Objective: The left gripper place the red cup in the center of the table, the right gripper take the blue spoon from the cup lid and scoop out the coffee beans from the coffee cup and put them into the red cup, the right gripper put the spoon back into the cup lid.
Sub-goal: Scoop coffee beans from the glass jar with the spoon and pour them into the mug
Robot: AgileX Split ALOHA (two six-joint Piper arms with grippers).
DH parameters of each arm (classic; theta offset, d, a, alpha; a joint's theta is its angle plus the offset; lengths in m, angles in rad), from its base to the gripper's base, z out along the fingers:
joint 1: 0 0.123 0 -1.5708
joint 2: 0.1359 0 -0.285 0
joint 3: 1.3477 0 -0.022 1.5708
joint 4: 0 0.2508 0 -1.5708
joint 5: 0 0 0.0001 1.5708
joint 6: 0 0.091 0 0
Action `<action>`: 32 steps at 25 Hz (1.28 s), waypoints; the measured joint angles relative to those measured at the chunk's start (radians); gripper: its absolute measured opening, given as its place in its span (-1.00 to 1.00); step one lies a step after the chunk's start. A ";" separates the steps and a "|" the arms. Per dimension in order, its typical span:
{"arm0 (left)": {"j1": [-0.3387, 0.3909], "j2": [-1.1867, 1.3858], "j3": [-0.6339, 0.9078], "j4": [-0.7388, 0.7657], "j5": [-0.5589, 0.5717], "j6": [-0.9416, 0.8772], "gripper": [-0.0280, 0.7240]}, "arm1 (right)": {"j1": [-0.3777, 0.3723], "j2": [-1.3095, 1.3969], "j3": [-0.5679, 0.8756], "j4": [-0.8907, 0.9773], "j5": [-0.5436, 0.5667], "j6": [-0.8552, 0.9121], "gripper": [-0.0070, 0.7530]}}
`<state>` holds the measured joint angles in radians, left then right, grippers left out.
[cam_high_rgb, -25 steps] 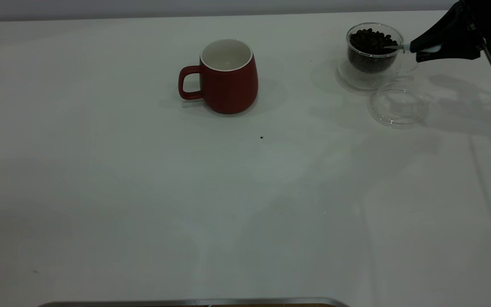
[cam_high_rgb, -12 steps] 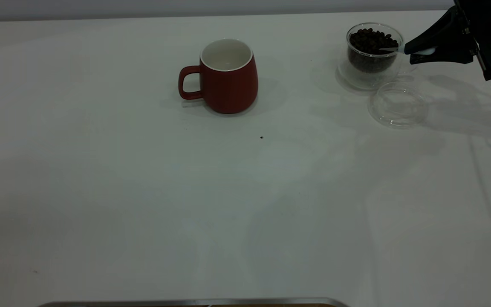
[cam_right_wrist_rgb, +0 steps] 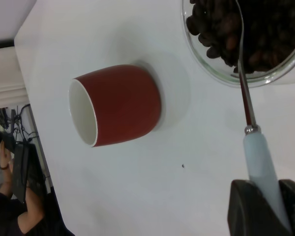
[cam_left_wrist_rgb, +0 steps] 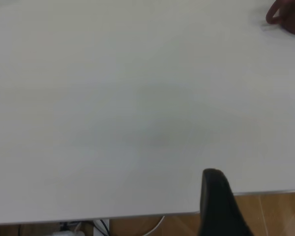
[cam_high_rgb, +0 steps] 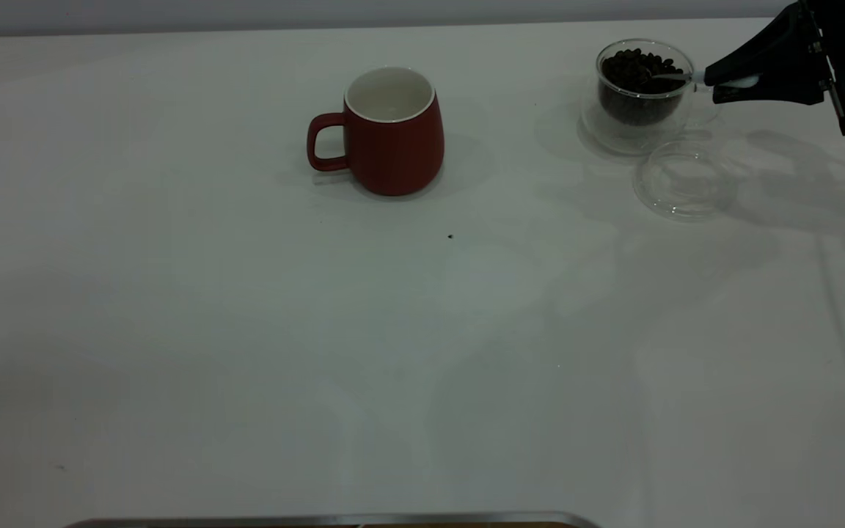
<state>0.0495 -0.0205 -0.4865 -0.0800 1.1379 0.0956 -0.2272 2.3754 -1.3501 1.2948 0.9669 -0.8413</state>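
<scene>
Nearest to us in the exterior view lies a wide bare stretch of the white table (cam_high_rgb: 246, 367), with a tiny dark speck (cam_high_rgb: 450, 236) near its middle. Beyond the speck stands the red cup (cam_high_rgb: 393, 132), upright, its handle turned toward the left side, its white inside showing nothing in it.

Over at the right, the clear cup lid (cam_high_rgb: 685, 180) lies flat on the table with nothing on it. Just behind it, almost touching, stands the glass coffee cup (cam_high_rgb: 639, 95), filled with dark coffee beans (cam_high_rgb: 639, 70).

Farthest back on the right, we see the right gripper (cam_high_rgb: 723, 81) hanging beside the coffee cup's rim, its fingers clamped on the pale blue handle of the blue spoon (cam_high_rgb: 675, 76). The spoon reaches nearly level across the rim, its steel bowl in the beans. In the right wrist view the spoon (cam_right_wrist_rgb: 246, 98) runs from the fingers over the glass wall into the beans (cam_right_wrist_rgb: 246, 29).

The left gripper (cam_left_wrist_rgb: 219, 206) sits at the table's edge, well apart from everything; its fingers stand wide open.
</scene>
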 joint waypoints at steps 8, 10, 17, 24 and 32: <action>0.000 0.000 0.000 0.000 0.000 0.000 0.34 | -0.009 0.000 0.000 0.002 0.024 -0.001 -0.69; 0.000 0.000 0.000 0.000 0.000 0.000 0.34 | -0.015 0.000 0.000 0.002 0.024 -0.001 -0.69; 0.000 0.000 0.000 0.000 0.000 0.000 0.34 | -0.023 0.000 0.000 0.002 0.025 -0.001 -0.69; 0.000 0.000 0.000 0.000 0.000 0.000 0.34 | -0.042 0.000 0.000 0.058 0.066 -0.027 -0.69; 0.000 0.000 0.000 0.000 0.000 0.003 0.34 | -0.043 0.000 0.000 0.067 0.086 -0.032 -0.69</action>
<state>0.0495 -0.0205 -0.4865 -0.0800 1.1379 0.0985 -0.2704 2.3754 -1.3501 1.3615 1.0530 -0.8729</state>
